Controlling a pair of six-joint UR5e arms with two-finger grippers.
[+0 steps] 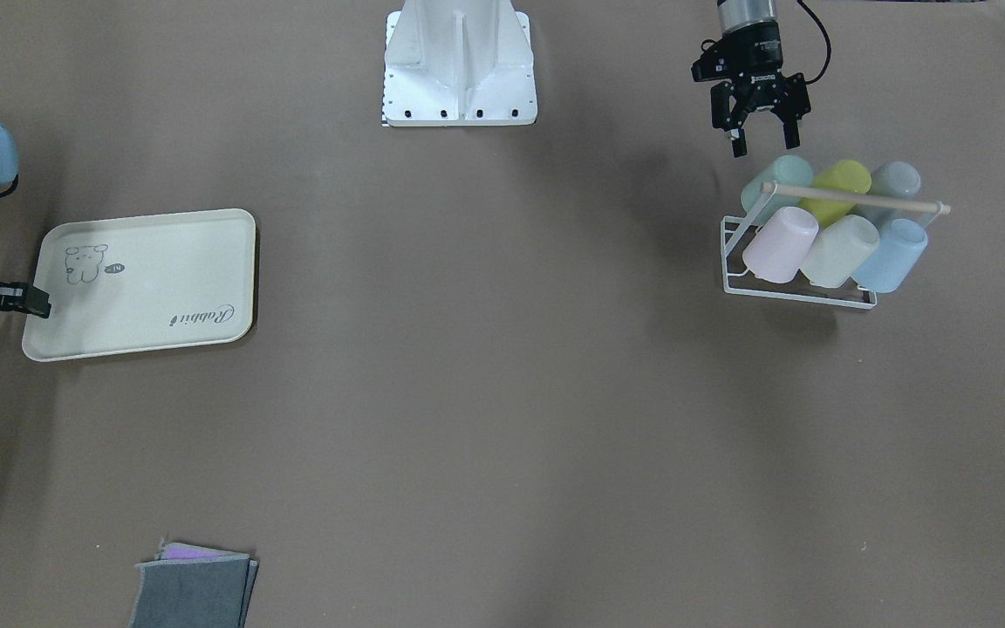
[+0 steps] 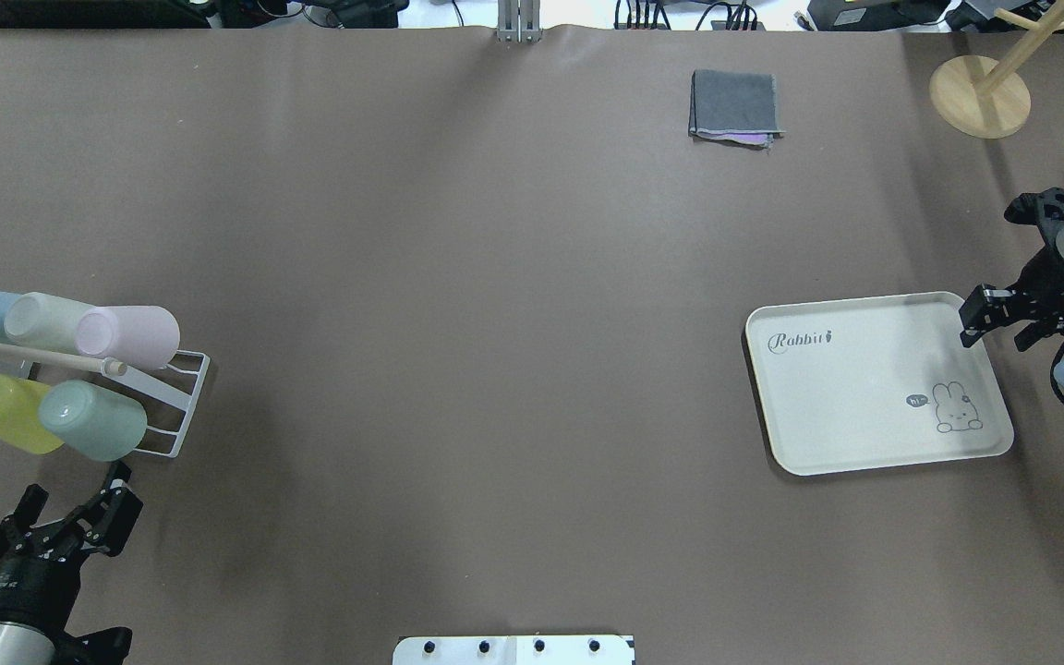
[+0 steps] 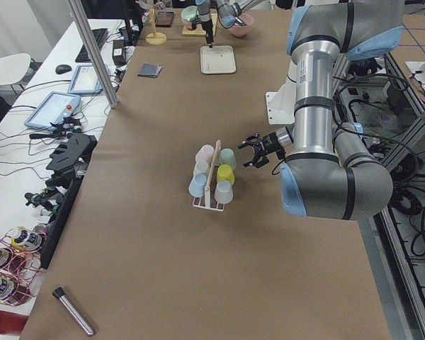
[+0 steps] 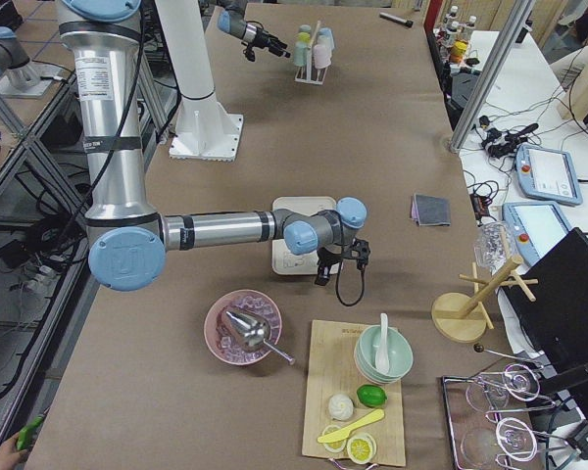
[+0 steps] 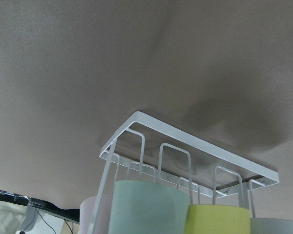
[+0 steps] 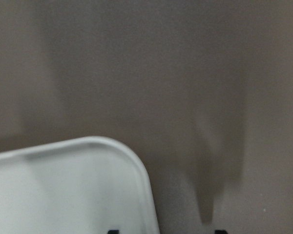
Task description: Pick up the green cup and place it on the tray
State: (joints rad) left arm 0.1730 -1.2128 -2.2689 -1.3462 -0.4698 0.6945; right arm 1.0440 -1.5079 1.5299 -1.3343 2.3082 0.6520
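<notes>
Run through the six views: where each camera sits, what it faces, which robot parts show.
Front-facing: across the table, looking down at the robot; its base and left gripper show.
Overhead: behind the robot, looking forward; both grippers show, right gripper by the tray.
Exterior left: table's left end, looking along it; left arm near.
Exterior right: table's right end; right arm near.
Left wrist: faces rack and green cup; no body.
Right wrist: faces the tray's corner; fingertips at bottom edge.
Front-facing and overhead share tray and rack.
</notes>
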